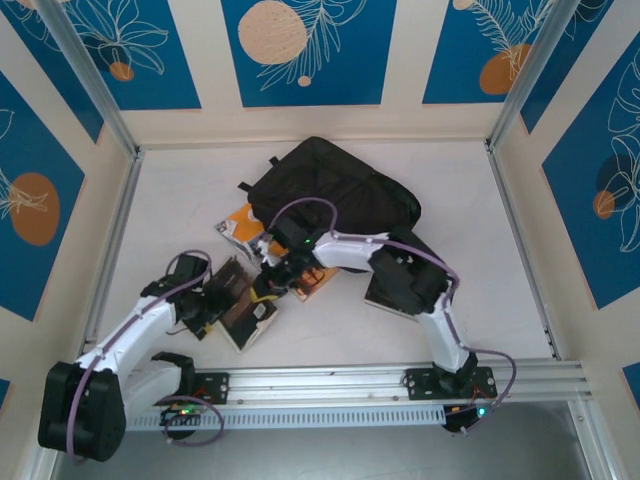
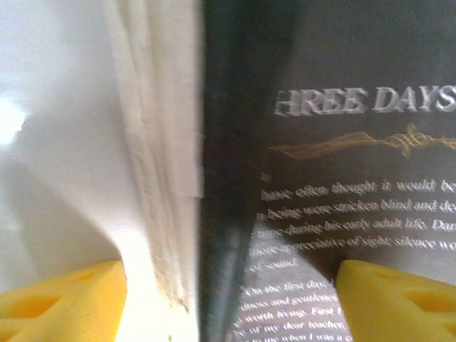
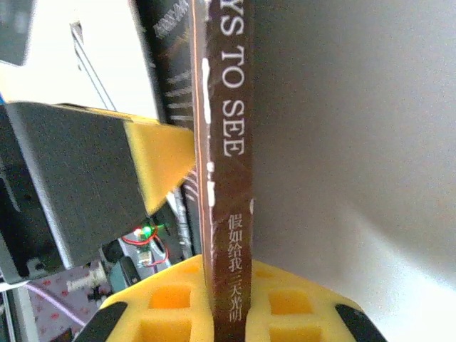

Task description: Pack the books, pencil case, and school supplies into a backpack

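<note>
Now we clamp the brown-black paperback book (image 3: pixel 228 142) by its spine in our right gripper (image 3: pixel 228 303), our left gripper (image 2: pixel 231 299) spread wide around it, black fabric backpack (image 1: pixel 335 190) just behind.

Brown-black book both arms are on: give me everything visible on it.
The brown-black book is a thin paperback. Glossy brown spine, white lettering ending "YS TO SEE", Chinese characters below, white scuffs along one edge. The dark cover reads "THREE DAYS" over a gold flourish and small white text; page block cream. The right gripper is shut on it at the spine. The left gripper straddles it, jaws apart, one of its fingers reaching the cover.
</note>
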Controlling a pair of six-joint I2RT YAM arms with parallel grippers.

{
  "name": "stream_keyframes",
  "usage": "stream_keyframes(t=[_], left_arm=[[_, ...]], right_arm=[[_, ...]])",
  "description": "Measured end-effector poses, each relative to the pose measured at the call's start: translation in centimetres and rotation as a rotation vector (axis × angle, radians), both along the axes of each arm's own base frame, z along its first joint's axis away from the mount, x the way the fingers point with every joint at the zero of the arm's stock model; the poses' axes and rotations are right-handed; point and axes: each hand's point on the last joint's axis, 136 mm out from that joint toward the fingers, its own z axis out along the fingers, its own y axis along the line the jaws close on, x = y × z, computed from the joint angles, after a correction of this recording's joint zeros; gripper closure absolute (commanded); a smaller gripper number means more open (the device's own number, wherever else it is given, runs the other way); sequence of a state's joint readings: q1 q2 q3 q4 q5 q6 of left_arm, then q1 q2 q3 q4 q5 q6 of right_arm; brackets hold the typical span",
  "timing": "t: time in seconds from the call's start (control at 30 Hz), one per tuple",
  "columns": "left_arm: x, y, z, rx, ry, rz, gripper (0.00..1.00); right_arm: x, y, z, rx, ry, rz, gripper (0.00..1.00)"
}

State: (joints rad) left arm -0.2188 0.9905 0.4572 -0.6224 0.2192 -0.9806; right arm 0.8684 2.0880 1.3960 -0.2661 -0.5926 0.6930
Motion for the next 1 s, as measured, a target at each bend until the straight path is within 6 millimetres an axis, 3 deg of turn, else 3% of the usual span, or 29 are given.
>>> stream_keyframes(t=[0.2, 0.37, 0.53, 0.7, 0.83, 0.9, 1.0], left_arm=[[3.8, -4.6, 6.5, -0.238, -0.295, -0.159, 0.06], [5.5, -7.1, 10.3, -0.363, -0.401, -0.254, 0.0], [6.1, -9.2, 12.5, -0.476, -0.463, -0.323, 0.0], [6.0, -11.9, 15.1, -0.564, -0.513, -0.412, 0.01], [6.0, -13.0, 16.9, -0.597, -0.55, -0.45, 0.05], [6.3, -13.2, 17.7, -0.609, -0.575, -0.455, 0.11], [6.5, -13.4, 18.3, -0.624, -0.589, -0.444, 0.33]], right_arm=[[2.8, -3.7, 6.8, 0.124, -0.09, -0.123, 1.0], [2.4, -6.4, 11.3, 0.236, -0.113, -0.192, 1.0], [2.4, -8.9, 13.7, 0.345, -0.06, -0.279, 1.0], [2.7, -9.3, 15.4, 0.416, -0.016, -0.332, 1.0], [2.3, -9.7, 17.4, 0.47, -0.022, -0.337, 1.0], [2.2, -10.3, 18.2, 0.487, -0.032, -0.347, 1.0], [2.2, -11.1, 18.5, 0.489, -0.042, -0.363, 1.0]])
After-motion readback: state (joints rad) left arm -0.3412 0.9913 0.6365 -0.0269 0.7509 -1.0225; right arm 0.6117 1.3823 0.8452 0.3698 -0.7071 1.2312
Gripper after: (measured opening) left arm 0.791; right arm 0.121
